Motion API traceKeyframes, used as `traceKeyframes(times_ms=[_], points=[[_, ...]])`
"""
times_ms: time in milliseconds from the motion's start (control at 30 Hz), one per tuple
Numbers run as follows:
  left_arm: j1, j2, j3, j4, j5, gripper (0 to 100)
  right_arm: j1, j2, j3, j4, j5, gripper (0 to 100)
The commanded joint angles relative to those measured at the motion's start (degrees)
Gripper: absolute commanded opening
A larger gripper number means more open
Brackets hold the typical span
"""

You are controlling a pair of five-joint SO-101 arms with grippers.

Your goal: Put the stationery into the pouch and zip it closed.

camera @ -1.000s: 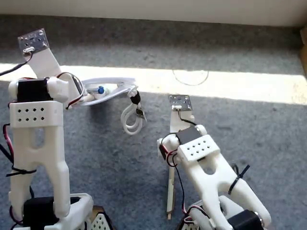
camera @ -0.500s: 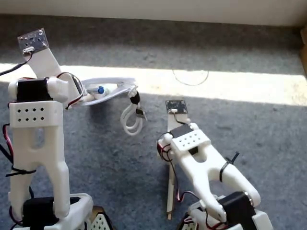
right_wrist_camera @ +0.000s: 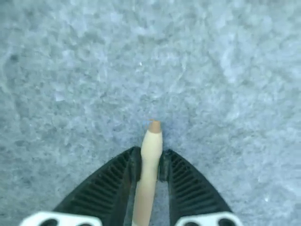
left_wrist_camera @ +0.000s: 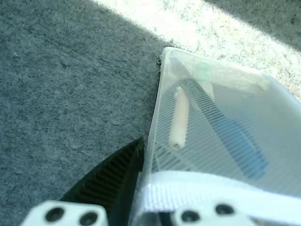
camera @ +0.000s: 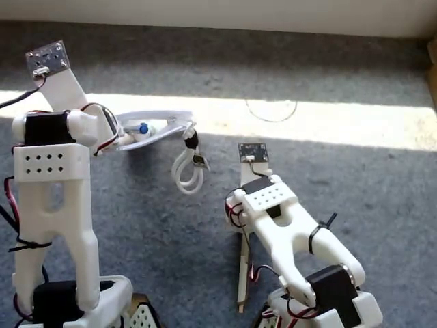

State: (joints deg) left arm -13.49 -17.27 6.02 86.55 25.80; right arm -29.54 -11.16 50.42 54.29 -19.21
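Right arm shifted, right end effector (right_wrist_camera: pixel 150 153) gripping pencil (right_wrist_camera: pixel 151 136); left end effector (left_wrist_camera: pixel 146 186) gripping pouch (left_wrist_camera: pixel 221 117)

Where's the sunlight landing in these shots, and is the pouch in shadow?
High view: a bright sun band crosses the carpet, and the pouch sits at its near edge. Left wrist view: sunlit carpet lies beyond the pouch, with shade beside it. Right wrist view: the pencil in the right gripper is over shaded carpet.
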Motion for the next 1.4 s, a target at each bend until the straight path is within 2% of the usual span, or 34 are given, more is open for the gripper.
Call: traceKeyframes(times_ms=[0, 467, 800, 1367], points=[[-0.84, 1.10, 0.48, -0.79, -0.62, 4, -0.13, 0.66, -0.57, -1.98, -0.26, 0.6], [-0.84, 1.10, 0.48, -0.79, -0.62, 4, -0.13, -0.57, -0.57, -1.80, -0.26, 0.6], [-0.84, 1.10, 0.48, -0.79, -0.62, 4, -0.13, -22.20, 4.09, -2.07, -0.18, 0.6], [-0.84, 1.10, 0.48, -0.79, -0.62, 4, -0.22, -50.42, 10.24, -2.15, -0.18, 0.6]])
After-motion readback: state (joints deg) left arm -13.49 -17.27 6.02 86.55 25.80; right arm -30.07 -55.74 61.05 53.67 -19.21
